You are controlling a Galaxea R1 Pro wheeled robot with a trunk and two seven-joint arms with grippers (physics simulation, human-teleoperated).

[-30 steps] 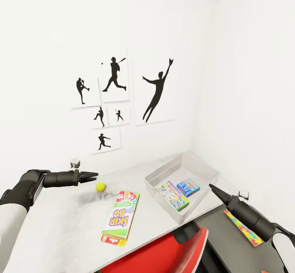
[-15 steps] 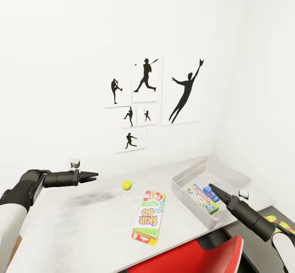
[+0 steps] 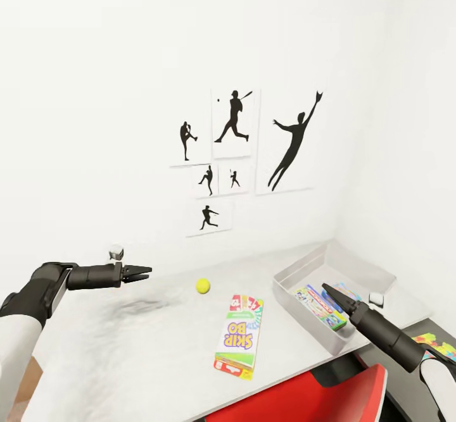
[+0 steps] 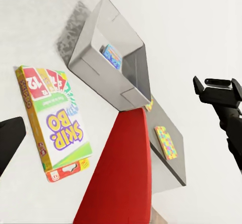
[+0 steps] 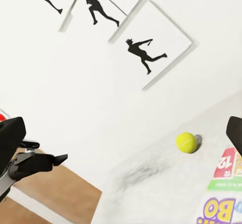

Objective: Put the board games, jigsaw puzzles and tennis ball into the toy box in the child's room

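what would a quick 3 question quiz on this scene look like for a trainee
1. True or false: the tennis ball lies inside the toy box.
2. Which sits nearer the ball: (a) the Skip-Bo board game, (b) the jigsaw puzzle?
3. Fill in: the left gripper holds ____.

Key: 1 false, it lies on the table. 2 a. 3 nothing.

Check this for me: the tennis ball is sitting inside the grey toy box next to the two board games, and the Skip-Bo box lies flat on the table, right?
Not quite. In the head view the tennis ball sits on the table, apart from the toy box and just beyond the Skip-Bo box. The rest holds: two board games lie in the toy box and the Skip-Bo box lies flat.
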